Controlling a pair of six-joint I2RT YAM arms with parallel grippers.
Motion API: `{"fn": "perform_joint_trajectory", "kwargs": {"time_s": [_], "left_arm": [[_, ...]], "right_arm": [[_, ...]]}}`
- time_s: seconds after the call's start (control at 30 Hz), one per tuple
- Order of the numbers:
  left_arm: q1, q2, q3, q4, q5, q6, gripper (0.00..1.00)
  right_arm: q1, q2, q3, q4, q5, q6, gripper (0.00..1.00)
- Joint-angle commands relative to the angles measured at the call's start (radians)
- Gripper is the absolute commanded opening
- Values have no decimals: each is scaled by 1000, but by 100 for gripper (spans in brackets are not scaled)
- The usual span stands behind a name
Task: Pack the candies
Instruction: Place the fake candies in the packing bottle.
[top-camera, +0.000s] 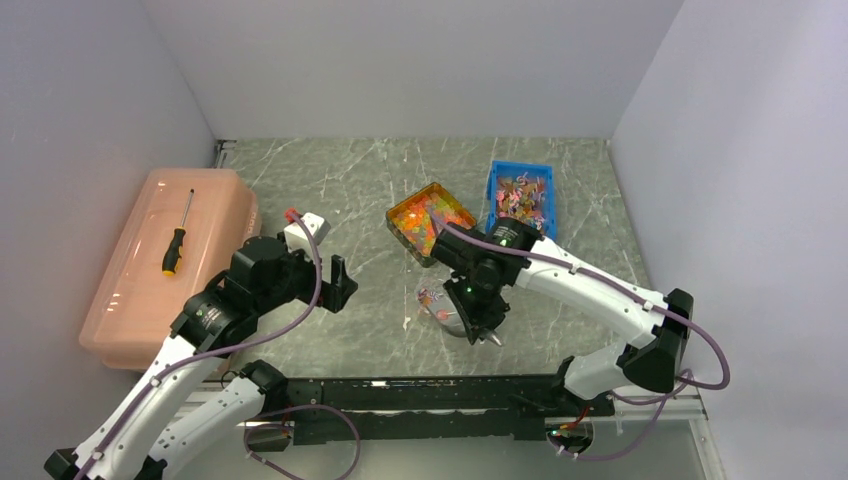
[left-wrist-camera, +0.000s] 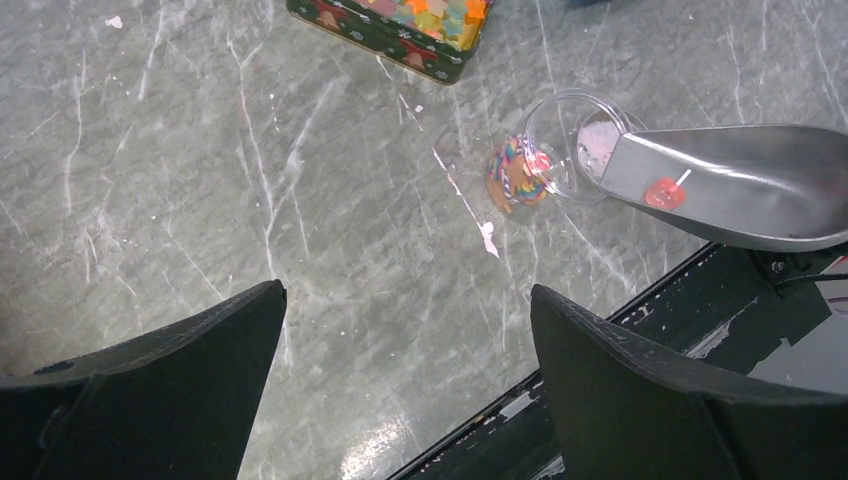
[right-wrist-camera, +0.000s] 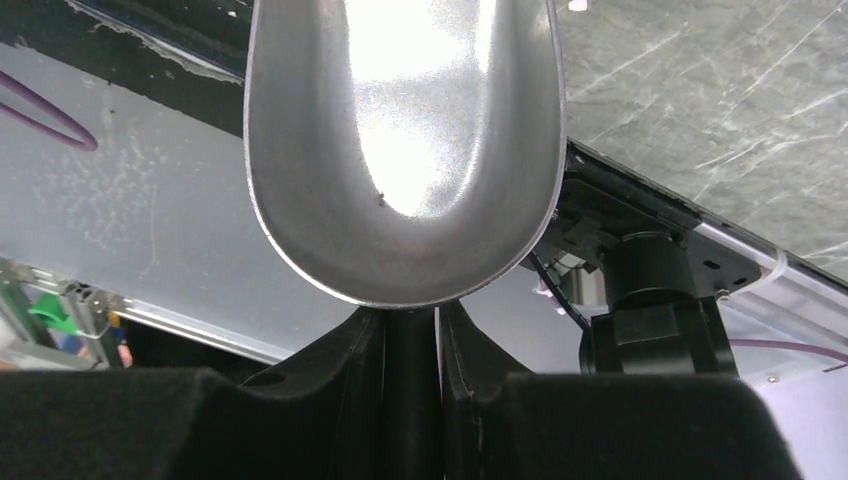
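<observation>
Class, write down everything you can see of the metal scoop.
The metal scoop is bare, shiny and silver-grey, with a deep rounded bowl and a flat-cut front lip. The right gripper has its fingers shut on the handle. The lip sits at the mouth of a clear jar, and one red candy lies inside near that lip.

A robot lab test cell — plain pale walls (top-camera: 420, 60) box in a marble-patterned tabletop (top-camera: 340, 180) on three sides. Two cabled arms (top-camera: 590, 285) stand bolted to a black rail (top-camera: 400, 392) at its near edge.
</observation>
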Motion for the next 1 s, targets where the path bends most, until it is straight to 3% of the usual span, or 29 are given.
{"fn": "perform_joint_trajectory", "kwargs": {"time_s": [0.0,0.43,0.67,0.97], "left_arm": [[-9,-15,-3,24,0,-1,99],[-13,-26,-4,21,-12,-1,99],[-13,-29,-4,20,-16,-2,99],[-13,-14,-4,21,-16,-1,99]], "right_arm": [[-69,-40,-2,-26,-75,-18,0],[-212,-12,-10,19,-317,-133,0],[-262,-12,-6,-2,-343,-160,0],[-299,-73,-50,88,-374,-165,0]]}}
